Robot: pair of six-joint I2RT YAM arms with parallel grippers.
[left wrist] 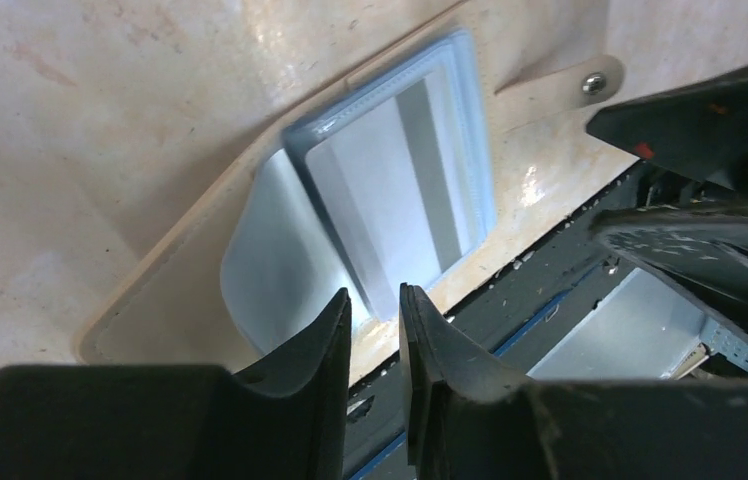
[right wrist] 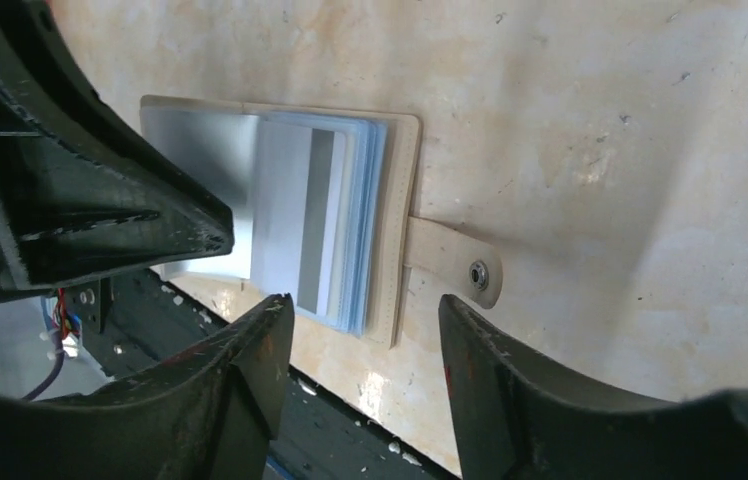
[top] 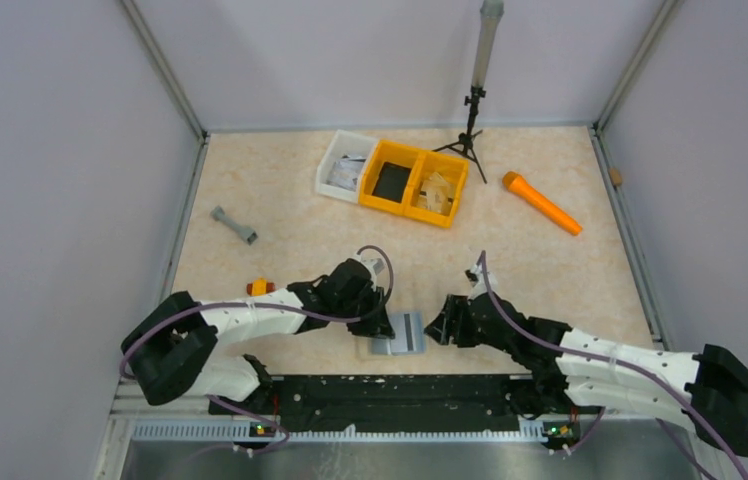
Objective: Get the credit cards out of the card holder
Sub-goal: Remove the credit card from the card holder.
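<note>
The card holder [top: 397, 336] lies flat near the table's front edge, a tan rectangle [right wrist: 405, 180] with a silvery pocket and a snap strap [right wrist: 465, 265]. The credit cards sit inside a stack of bluish plastic sleeves on the strap side, also clear in the left wrist view [left wrist: 390, 190]. My left gripper [top: 382, 325] hovers at the holder's pocket end. Its jaws [left wrist: 374, 292] stand a narrow gap apart with nothing between them. My right gripper [top: 438, 328] is open wide [right wrist: 365, 300] at the holder's right edge by the cards, holding nothing.
Two yellow bins [top: 418, 182] and a white bin [top: 343, 165] sit at the back with a small tripod [top: 470, 120]. An orange marker-shaped object [top: 542, 203] lies back right, a grey dumbbell-shaped part [top: 234, 225] at left, a small orange block [top: 261, 287] by the left arm. A black rail [top: 390, 395] lines the front edge.
</note>
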